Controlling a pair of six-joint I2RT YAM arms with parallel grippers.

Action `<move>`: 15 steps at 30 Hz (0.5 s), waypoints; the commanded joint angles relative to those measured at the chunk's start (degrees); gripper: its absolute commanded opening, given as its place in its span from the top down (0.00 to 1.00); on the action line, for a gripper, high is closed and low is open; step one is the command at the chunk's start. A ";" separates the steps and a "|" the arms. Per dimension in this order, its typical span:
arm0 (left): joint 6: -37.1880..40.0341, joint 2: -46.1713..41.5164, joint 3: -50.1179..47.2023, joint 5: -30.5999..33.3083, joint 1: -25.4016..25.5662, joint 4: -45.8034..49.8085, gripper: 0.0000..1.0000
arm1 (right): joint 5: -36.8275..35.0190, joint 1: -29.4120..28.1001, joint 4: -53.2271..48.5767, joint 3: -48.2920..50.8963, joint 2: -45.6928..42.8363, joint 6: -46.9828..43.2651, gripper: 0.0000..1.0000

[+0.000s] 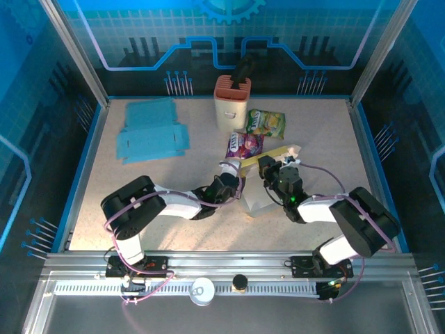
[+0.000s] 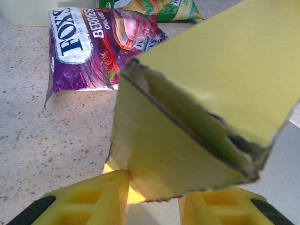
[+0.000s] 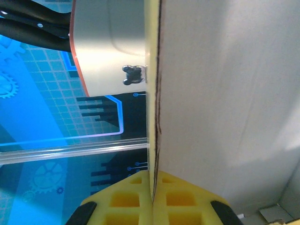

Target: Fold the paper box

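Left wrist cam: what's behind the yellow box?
A purple candy bag on the table, a green bag beyond it. The box hides the purple bag's right end.

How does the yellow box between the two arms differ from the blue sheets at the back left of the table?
Colour: the yellow box is yellow outside, while the blue sheets are light blue.
Pose: the yellow box is partly folded, with walls standing up; the blue sheets lie flat on the table.
Hold: the right gripper pinches a wall of the yellow box; nothing touches the blue sheets.
Both look like paper box blanks.
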State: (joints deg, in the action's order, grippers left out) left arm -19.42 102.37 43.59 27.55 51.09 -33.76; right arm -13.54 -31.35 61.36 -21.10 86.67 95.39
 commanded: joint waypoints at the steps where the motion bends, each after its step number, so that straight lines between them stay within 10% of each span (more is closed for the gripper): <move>1: -0.47 0.70 2.52 -1.41 -1.61 -3.77 0.72 | 4.21 -1.89 2.42 0.47 5.11 1.58 1.00; 15: -1.92 -0.75 3.13 -5.98 -3.01 -1.09 0.70 | 3.32 -2.86 0.11 -1.48 9.17 2.38 1.00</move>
State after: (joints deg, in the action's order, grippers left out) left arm -20.18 102.37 44.16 23.92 48.73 -32.86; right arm -14.59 -31.48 67.29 -23.29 92.92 97.10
